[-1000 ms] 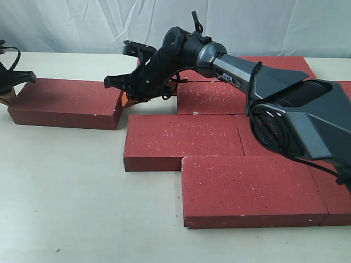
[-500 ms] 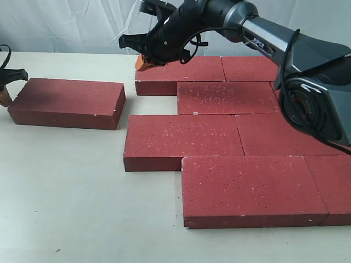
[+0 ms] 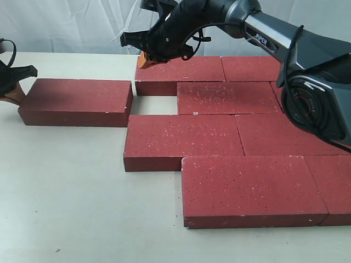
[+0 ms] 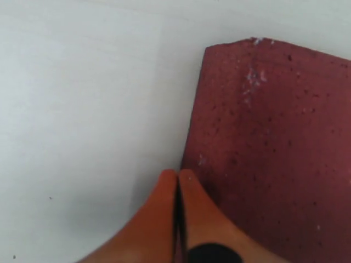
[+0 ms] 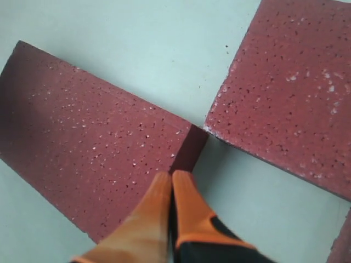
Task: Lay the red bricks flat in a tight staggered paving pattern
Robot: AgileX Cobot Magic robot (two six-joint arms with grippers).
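One stray brick (image 3: 77, 101) at closed left pincer (image 4: 176, 183)

Loose brick (image 3: 77, 101) + L gripper (image 3: 15, 94) further R.

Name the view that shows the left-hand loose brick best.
Exterior view: the loose brick shows whole. Left wrist view catches only one end by the left pincer; right wrist view shows brick parts I cannot match.
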